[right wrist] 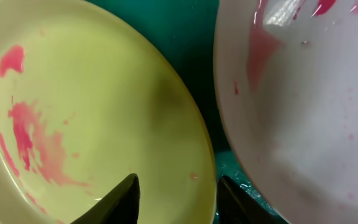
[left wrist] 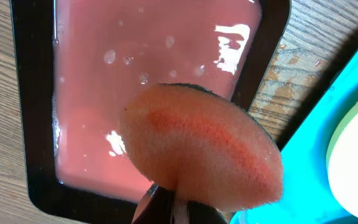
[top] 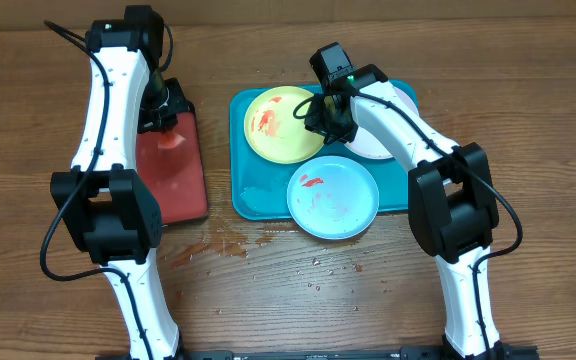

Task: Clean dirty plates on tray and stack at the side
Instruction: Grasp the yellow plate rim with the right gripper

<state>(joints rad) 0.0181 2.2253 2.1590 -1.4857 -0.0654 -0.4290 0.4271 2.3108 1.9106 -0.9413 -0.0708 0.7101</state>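
Observation:
Three dirty plates lie on the turquoise tray [top: 253, 195]: a yellow-green one [top: 273, 125] at the back left, a white one [top: 393, 105] at the back right, partly under my right arm, and a mint-blue one [top: 333, 198] overhanging the front rim. All carry red smears. My right gripper [top: 323, 130] is open and low. In the right wrist view its fingers [right wrist: 120, 202] straddle the yellow-green plate's [right wrist: 104, 93] right rim, beside the white plate [right wrist: 309, 93]. My left gripper [left wrist: 178, 208] is shut on a pink-stained sponge [left wrist: 204, 149] above the red tray.
The black-rimmed red tray [top: 173, 180] holds pinkish liquid and sits just left of the turquoise tray, with a narrow strip of wood between them. Red stains [top: 208, 247] and water drops [top: 308, 265] mark the wooden table in front of the trays.

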